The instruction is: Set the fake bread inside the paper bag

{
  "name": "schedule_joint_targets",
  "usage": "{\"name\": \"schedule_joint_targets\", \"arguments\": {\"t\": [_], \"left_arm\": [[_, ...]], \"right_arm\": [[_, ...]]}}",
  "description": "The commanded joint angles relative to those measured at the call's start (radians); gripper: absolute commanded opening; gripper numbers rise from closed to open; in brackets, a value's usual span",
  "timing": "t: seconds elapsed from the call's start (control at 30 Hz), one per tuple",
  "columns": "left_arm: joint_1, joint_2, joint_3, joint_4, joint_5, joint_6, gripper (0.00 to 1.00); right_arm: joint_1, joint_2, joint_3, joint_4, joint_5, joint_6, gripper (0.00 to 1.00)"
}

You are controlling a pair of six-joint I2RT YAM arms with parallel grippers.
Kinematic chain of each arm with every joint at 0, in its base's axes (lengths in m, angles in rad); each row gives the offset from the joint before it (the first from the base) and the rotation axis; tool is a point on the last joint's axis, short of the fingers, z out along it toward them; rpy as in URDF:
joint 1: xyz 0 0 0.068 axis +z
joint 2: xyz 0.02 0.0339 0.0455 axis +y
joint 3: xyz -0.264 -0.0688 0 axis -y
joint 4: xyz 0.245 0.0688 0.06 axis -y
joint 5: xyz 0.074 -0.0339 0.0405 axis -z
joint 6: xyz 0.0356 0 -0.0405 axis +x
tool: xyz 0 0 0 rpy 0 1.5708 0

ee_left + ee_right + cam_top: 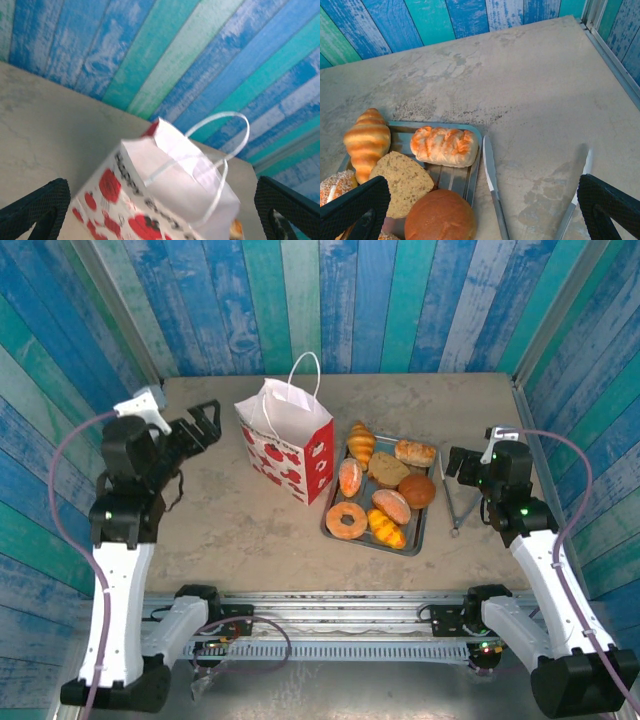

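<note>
The paper bag (285, 445) stands upright left of centre, white with red fruit prints, its mouth open and cord handles up; the left wrist view has the bag (170, 190) close ahead. My left gripper (205, 420) hovers left of it, open and holding nothing (160, 200). Several pieces of fake bread lie on the grey tray (332, 508): a croissant (361, 443), a striped roll (445, 146), a round brown bun (440, 217), a ring donut (346, 520) and a yellow twisted roll (386, 528). My right gripper (452, 462) is open just right of the tray (482, 205).
Metal tongs (458, 502) lie on the table right of the tray, under my right gripper, with the tongs' arms (492, 185) spread. Blue-green plank walls (330, 300) close in the back and sides. Bare tabletop (230, 530) lies in front of the bag.
</note>
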Motion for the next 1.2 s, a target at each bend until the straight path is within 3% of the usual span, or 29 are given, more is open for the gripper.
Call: {"name": "schedule_joint_targets", "arguments": {"t": [0.0,0.23,0.43,0.5,0.57,0.73,0.9,1.17], "left_arm": [[-0.042,-0.059,-0.081,-0.138,0.012,-0.075,0.96],[-0.174,-0.115,-0.181,-0.142,-0.009,-0.206,0.92],[-0.404,-0.027,-0.163,-0.107,-0.186,-0.271,0.91],[-0.479,0.017,-0.128,-0.122,-0.298,-0.291,0.92],[-0.524,0.059,-0.09,-0.136,-0.395,-0.311,0.93],[-0.614,0.184,-0.043,-0.118,-0.509,-0.357,0.95],[-0.642,0.275,-0.013,-0.128,-0.658,-0.395,0.94],[-0.643,0.358,0.002,-0.037,-0.736,-0.444,0.92]], "right_arm": [[-0.003,-0.006,-0.014,0.028,0.001,0.017,1.0],[-0.002,-0.018,-0.004,0.026,0.019,0.003,1.0],[-0.003,-0.043,-0.023,0.039,0.032,0.002,1.0],[-0.003,-0.045,-0.026,0.037,0.037,-0.002,1.0],[-0.002,-0.049,-0.029,0.039,0.045,-0.011,1.0],[-0.003,-0.049,-0.042,0.046,0.068,-0.03,1.0],[-0.003,-0.05,-0.053,0.055,0.08,-0.052,1.0],[-0.003,-0.044,-0.082,0.075,0.112,-0.103,1.0]]}}
